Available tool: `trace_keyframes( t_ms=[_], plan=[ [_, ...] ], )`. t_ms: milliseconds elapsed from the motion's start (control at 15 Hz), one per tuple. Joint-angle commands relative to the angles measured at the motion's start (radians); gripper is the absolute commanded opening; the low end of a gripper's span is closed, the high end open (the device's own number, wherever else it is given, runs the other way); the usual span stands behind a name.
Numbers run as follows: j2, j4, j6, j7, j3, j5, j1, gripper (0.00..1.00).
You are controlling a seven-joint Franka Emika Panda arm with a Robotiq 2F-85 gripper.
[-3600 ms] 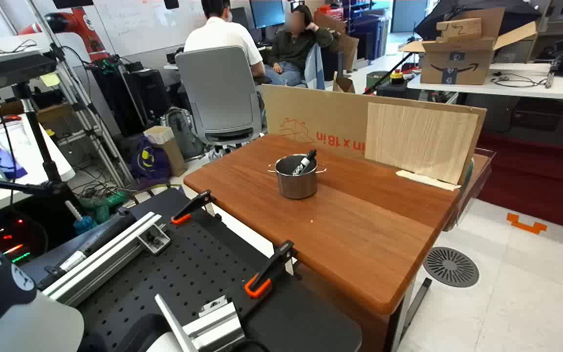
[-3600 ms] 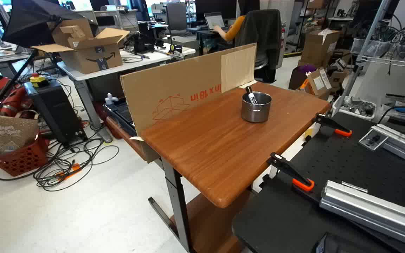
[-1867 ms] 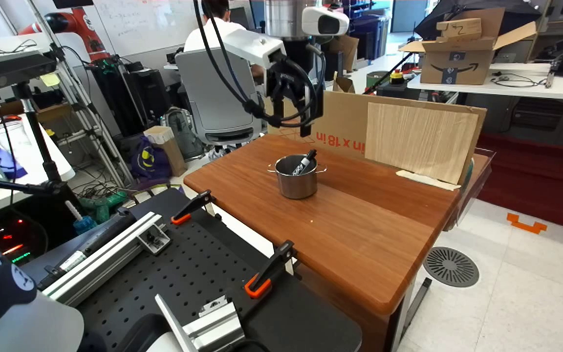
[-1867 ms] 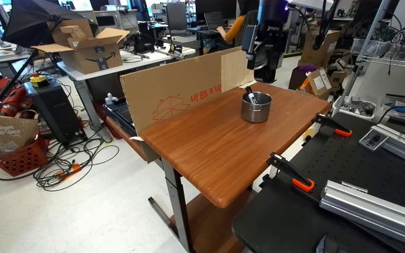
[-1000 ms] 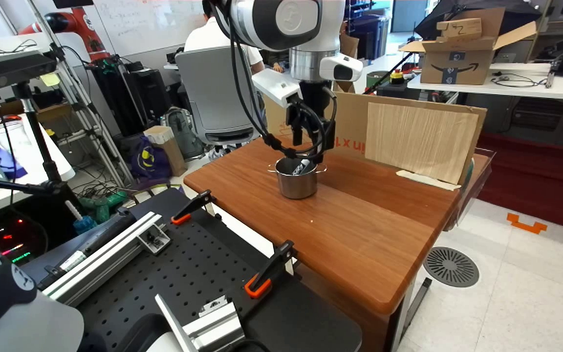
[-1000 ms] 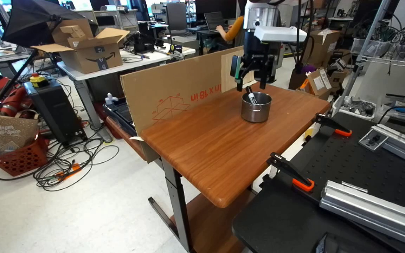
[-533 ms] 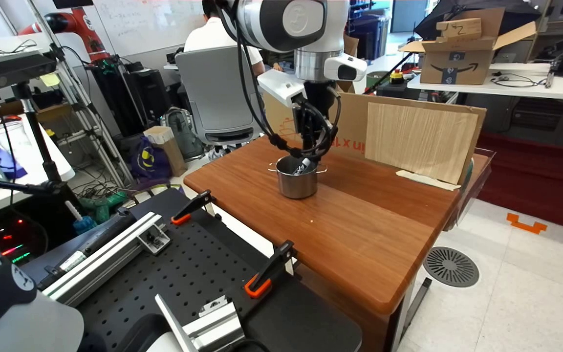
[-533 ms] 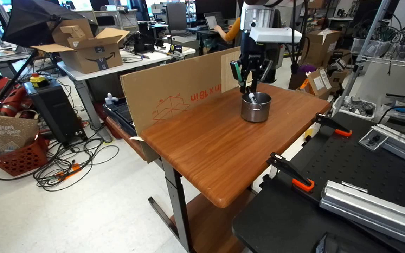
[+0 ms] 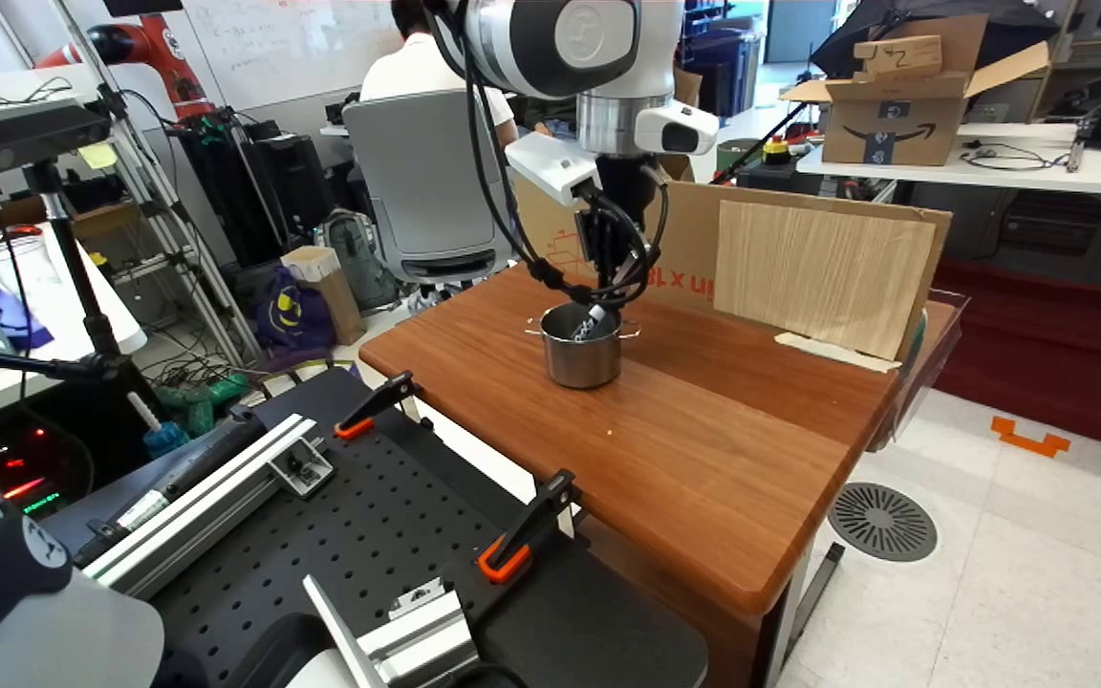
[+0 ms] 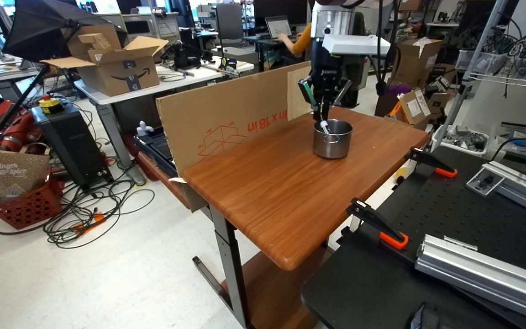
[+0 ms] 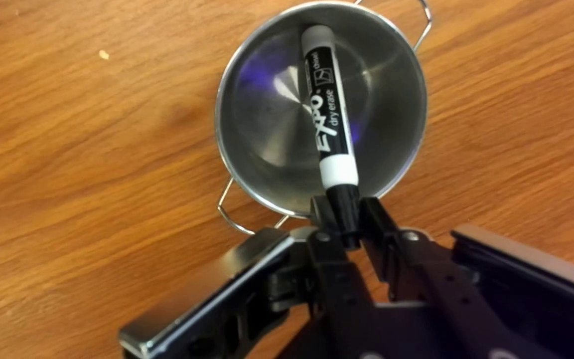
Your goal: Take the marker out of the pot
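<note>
- The marker (image 11: 329,109) is where the action is: inside the pot (image 11: 277,159), tilted, grey end (image 11: 318,39) down near the pot's wall, black cap (image 11: 343,197) up across the rim.
- And here's my claw (image 11: 345,213), drawn narrow, fingers (image 11: 377,214) against both sides of that cap; I take it I'm holding the marker, though how firm the bite is, I can't tell.
- Step in hand, as I judge it: the grasp, looking made, with the lift not yet done and the grey end below the rim.
- Next call: straight up, smoothly, until that end clears the rim. Go sideways too soon and I could drag the pot along.
- Just outside the rim, the wire handles (image 11: 219,205), worth missing on the way out.
- Further out, the brown table (image 9: 703,459) under the pot, my likely landing place, and the cardboard sheet (image 10: 226,109) standing along one edge in both exterior views.
</note>
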Motion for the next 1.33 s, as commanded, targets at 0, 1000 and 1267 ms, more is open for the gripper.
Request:
trace_keyframes(
  t_ms=[0, 1000, 1267],
  plan=[
    [-0.023, -0.007, 0.003, 0.002, 0.01, -0.007, -0.005, 0.05],
    [-0.375, -0.237, 0.099, 0.007, 0.077, -0.055, 0.052, 0.05],
    [-0.304, -0.213, 0.114, 0.026, 0.107, -0.066, 0.082, 0.05]
  ],
)
